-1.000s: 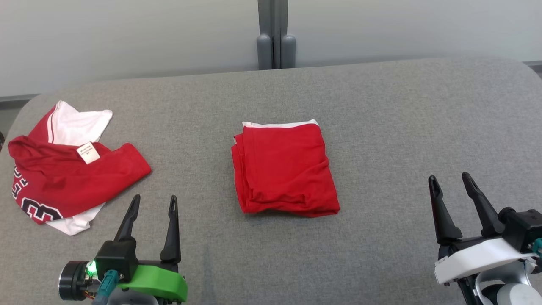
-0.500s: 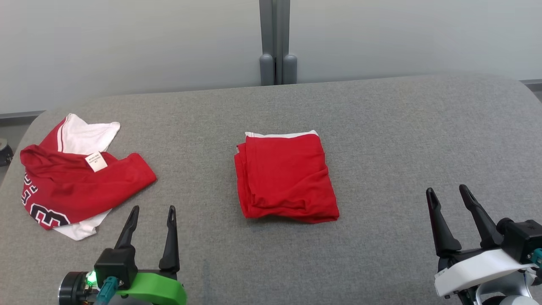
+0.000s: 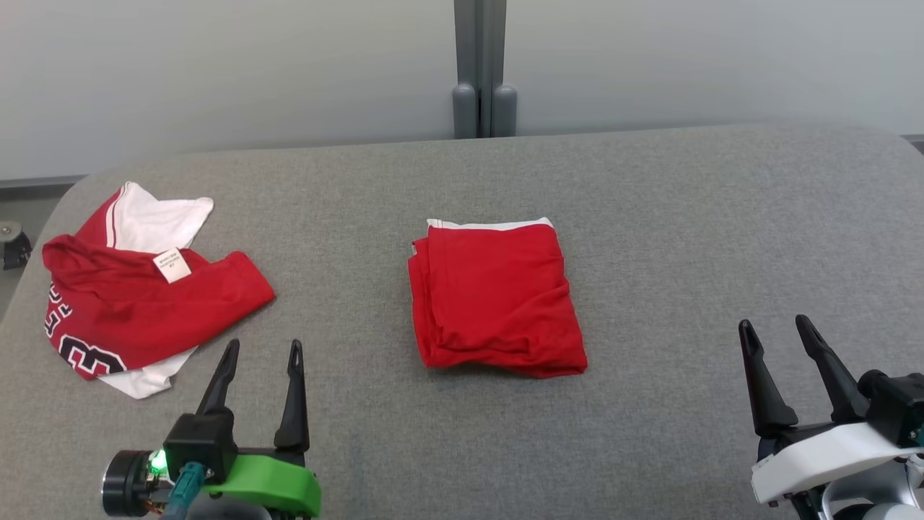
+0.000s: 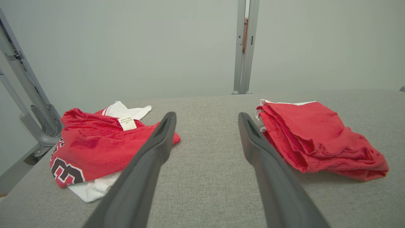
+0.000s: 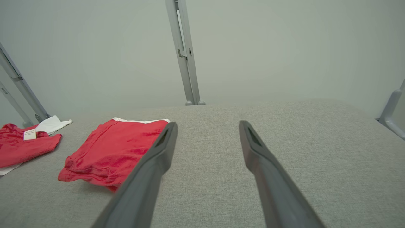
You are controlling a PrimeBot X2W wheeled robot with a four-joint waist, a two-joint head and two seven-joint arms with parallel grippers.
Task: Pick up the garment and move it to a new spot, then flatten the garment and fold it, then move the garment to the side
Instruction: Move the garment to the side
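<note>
Now, find the folded garment (image 3: pixel 497 296) lying square at the middle of the grey table (image 3: pixel 686 217), with white trim (image 3: pixel 491 224) along its far edge and stacked layers showing at its left and near edges. Note the left gripper (image 3: pixel 263 347) and the right gripper (image 3: pixel 775 323) low at the near edge, both spread wide and empty, well apart from the cloth on either side. Judge the fold as done and the move to the side as the step in hand. Leave alone the crumpled jersey (image 3: pixel 137 303) with its white tag (image 3: pixel 172 265) at the far left. Choose the bare right part of the table as the landing spot, to avoid piling one piece on the other. Bring the right gripper in alone, to the garment's near right side, low and nearly flat against the padding. Slide a lower finger under the whole stack, not under the top layer only, for fear of peeling the fold open. Close firmly against slip in the thin knit. Lift just enough to clear the surface. Keep the grip level, so as not to sag the bundle. Carry slowly, set down far edge first, then let go and back straight out without dragging a hem. Watch the rumpled near right corner, likely the first to fall open.
</note>
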